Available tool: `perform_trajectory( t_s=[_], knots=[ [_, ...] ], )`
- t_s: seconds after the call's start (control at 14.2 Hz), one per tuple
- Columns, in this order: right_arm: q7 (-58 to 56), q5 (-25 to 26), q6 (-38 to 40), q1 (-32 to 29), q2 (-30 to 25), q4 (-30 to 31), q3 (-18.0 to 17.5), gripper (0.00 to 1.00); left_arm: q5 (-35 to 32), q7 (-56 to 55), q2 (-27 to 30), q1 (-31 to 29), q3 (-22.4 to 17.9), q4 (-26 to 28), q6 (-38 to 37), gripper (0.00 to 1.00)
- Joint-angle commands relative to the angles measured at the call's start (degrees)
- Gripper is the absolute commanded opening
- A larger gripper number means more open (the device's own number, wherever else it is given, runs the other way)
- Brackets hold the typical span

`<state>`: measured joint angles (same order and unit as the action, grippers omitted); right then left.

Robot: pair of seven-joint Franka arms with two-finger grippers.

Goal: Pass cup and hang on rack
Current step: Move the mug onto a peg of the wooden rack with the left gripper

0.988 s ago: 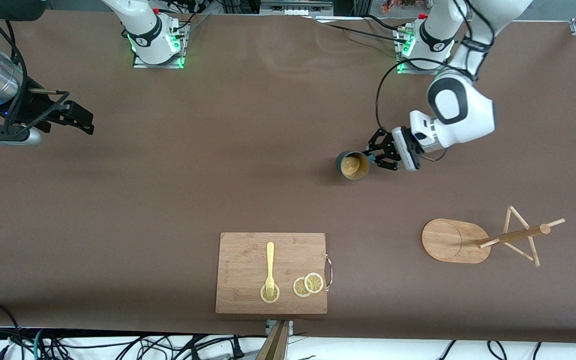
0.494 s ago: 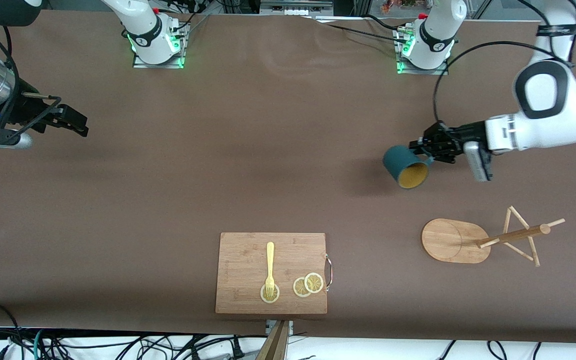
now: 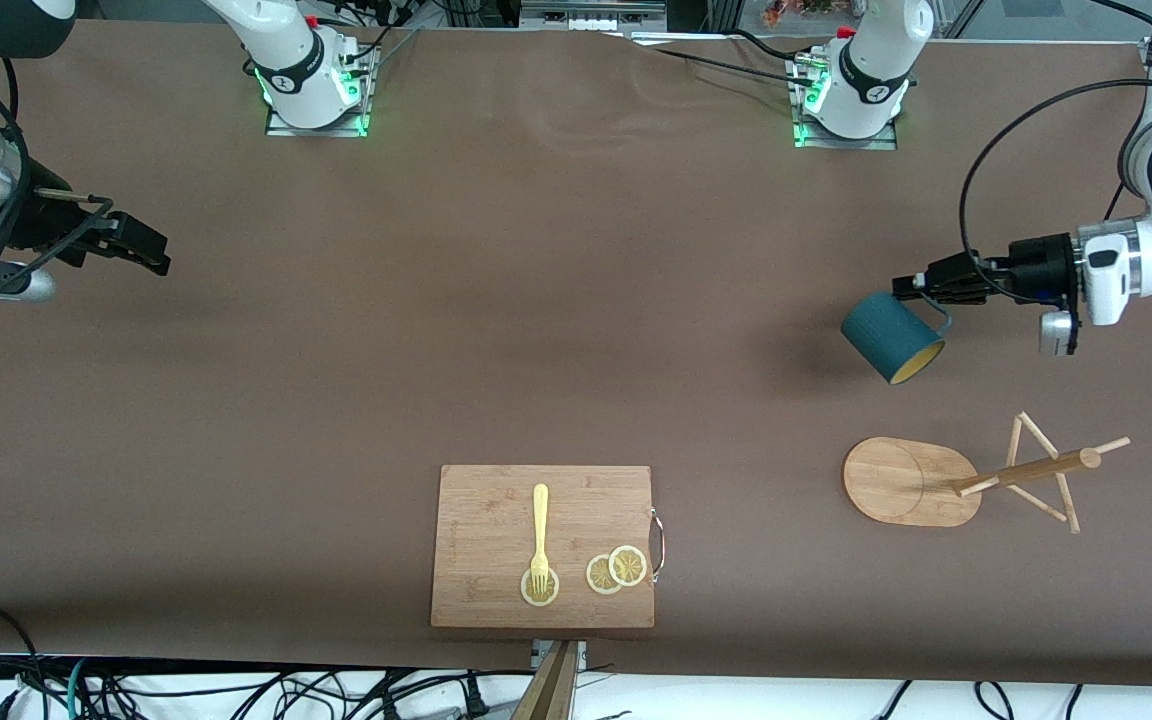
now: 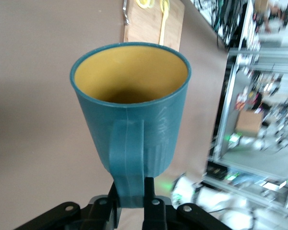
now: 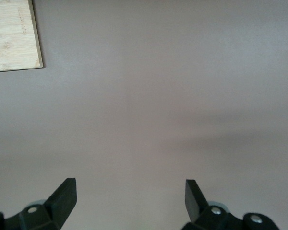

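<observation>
Front view: left gripper (image 3: 921, 287) clamped on handle of cup (image 3: 891, 338), cup in air, tilted, mouth toward front camera, over bare table (image 3: 576, 300) at left arm's end. Rack (image 3: 946, 480) stands on table, nearer front camera than cup's shadow. Right gripper (image 3: 141, 245) over table at right arm's end, waiting.

Left wrist view: fingers (image 4: 151, 199) pinch cup's handle; yellow inside visible.

Right wrist view: fingers (image 5: 62, 194) spread wide, nothing between; corner of cutting board (image 5: 14, 36) in sight.

Cup (image 3: 891, 337) in air, tilted, over bare table (image 3: 496, 330) at left arm's end. Rack (image 3: 956, 480) below it, nearer front camera. Cutting board (image 3: 496, 520) mid-table at near edge; fork (image 3: 540, 535) and slices (image 3: 616, 569) on it.
</observation>
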<state>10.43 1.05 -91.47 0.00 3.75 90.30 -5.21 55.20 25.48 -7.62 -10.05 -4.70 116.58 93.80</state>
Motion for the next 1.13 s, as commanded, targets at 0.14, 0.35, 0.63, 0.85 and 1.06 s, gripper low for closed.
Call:
perform_trajectory(
  t_s=[0.14, 0.35, 0.63, 0.85, 1.06],
  knots=[
    [0.56, 0.09, 0.24, -0.53, -0.50, 0.31, -0.41, 1.00, 7.81, -5.44, -3.89, -5.85, -0.84, -1.88, -5.90, 0.00],
    [0.65, 0.09, 0.33, -0.53, -0.59, 0.40, -0.41, 1.00, 10.97, -5.62, -5.73, -9.45, -0.75, -1.88, -7.49, 0.00],
    [0.65, 0.09, 0.33, -0.53, -0.50, 0.31, -0.41, 1.00, 15.02, -5.44, -14.24, -13.59, -0.49, -7.48, -11.44, 0.00],
    [0.56, 0.09, 0.33, -0.53, -0.50, 0.31, -0.41, 1.00, 18.09, -5.44, -17.16, -13.77, -0.49, -10.32, -11.98, 0.00],
    [0.56, 0.09, 0.24, -0.53, -0.50, 0.40, -0.41, 1.00, 20.82, -5.36, -20.32, -13.86, -0.40, -13.38, -12.15, 0.00]
  ],
)
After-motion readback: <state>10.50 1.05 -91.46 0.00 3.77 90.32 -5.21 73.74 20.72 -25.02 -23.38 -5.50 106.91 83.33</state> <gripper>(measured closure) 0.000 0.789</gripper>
